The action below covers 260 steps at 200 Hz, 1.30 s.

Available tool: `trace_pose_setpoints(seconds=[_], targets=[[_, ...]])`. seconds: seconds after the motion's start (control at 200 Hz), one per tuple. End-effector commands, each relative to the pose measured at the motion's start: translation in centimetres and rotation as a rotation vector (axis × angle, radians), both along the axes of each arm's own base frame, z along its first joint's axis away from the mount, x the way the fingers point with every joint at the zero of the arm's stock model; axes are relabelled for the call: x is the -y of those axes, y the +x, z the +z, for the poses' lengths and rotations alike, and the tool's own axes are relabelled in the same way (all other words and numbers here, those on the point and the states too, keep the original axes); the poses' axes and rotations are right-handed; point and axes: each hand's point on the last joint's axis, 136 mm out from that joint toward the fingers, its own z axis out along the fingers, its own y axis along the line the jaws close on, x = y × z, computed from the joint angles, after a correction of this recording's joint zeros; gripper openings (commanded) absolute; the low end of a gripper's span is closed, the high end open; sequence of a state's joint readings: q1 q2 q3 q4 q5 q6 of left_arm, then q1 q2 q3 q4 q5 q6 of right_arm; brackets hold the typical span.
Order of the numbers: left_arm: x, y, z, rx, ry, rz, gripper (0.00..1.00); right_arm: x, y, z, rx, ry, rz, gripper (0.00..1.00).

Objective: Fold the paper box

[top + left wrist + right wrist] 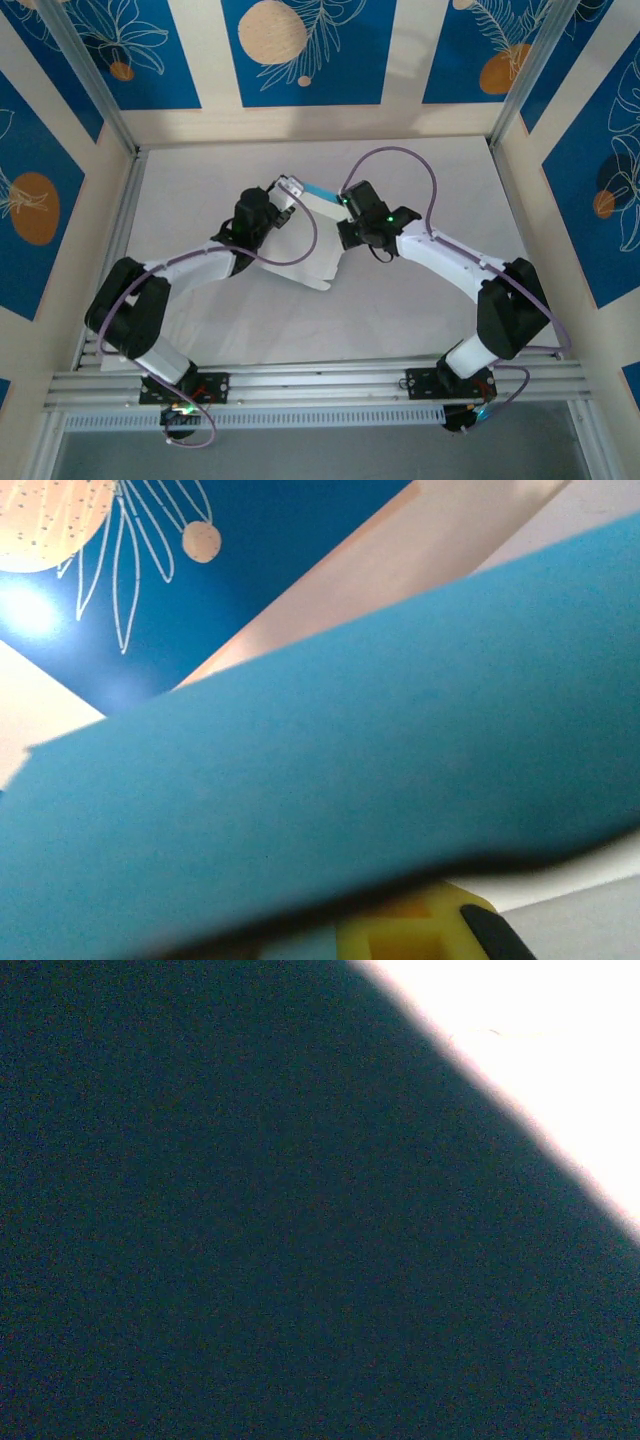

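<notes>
The paper box (318,245) is a partly raised sheet at mid-table, white side up, with a light-blue flap (321,190) turned up along its far edge. My left gripper (291,191) is at the flap's left end, shut on the card. In the left wrist view the blue side of the paper box (350,760) lies across the jaws, above a yellow finger (415,935). My right gripper (346,202) is shut against the sheet's far right edge; whether it pinches the card is hidden. The dark card (250,1240) lies right over the right wrist camera.
The white table (430,170) is walled by blue-and-cream patterned panels (300,50) at the back and both sides. An aluminium rail (320,385) runs along the near edge by the arm bases. Purple cables (400,155) loop above both wrists.
</notes>
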State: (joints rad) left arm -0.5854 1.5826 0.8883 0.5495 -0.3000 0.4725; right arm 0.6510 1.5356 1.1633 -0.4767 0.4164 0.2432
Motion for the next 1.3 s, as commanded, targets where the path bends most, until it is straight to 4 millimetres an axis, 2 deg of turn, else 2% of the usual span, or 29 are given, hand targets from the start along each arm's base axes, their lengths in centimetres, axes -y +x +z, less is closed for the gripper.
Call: trace_pose_setpoints(seconds=[0.0, 0.22, 0.325, 0.44, 0.585, 0.655, 0.76, 0.915, 1.096, 1.296], targets=[[0.3, 0.2, -0.7, 0.021, 0.036, 0.043, 0.0, -3.8, 0.4, 3.5, 0.063, 0.129, 0.045, 0.0], [1.7, -0.4, -0.9, 0.012, -0.01, -0.029, 0.0, -3.8, 0.5, 3.6, 0.054, 0.13, 0.026, 0.0], [2.6, -1.1, -1.2, -0.003, -0.025, -0.093, 0.12, -3.0, 0.7, 3.5, 0.056, 0.118, 0.014, 0.0], [3.2, -1.7, -1.3, -0.022, -0.046, -0.147, 0.15, -2.2, 1.1, 3.4, 0.058, 0.099, 0.0, 0.0], [3.9, -2.6, -1.4, -0.06, -0.088, -0.229, 0.13, -1.4, 1.4, 3.2, 0.063, 0.077, -0.008, 0.0], [3.8, -2.8, -1.5, -0.077, -0.098, -0.249, 0.0, -1.0, 1.5, 3.2, 0.065, 0.076, -0.018, 0.0], [3.4, -2.8, -1.6, -0.106, -0.126, -0.252, 0.0, -0.8, 1.5, 3.2, 0.065, 0.081, -0.022, 0.0], [2.8, -1.8, -1.9, -0.115, -0.12, -0.183, 0.0, -2.1, 1.1, 3.2, 0.05, 0.115, -0.018, 0.0], [1.1, 0.1, -1.2, -0.037, -0.083, -0.002, 0.0, -3.3, 0.4, 3.5, 0.027, 0.166, -0.1, 0.0], [2.1, 0.1, -1.3, 0.028, -0.02, 0.065, 0.0, -6.0, -0.3, 3.5, 0.011, 0.187, -0.142, 0.0]])
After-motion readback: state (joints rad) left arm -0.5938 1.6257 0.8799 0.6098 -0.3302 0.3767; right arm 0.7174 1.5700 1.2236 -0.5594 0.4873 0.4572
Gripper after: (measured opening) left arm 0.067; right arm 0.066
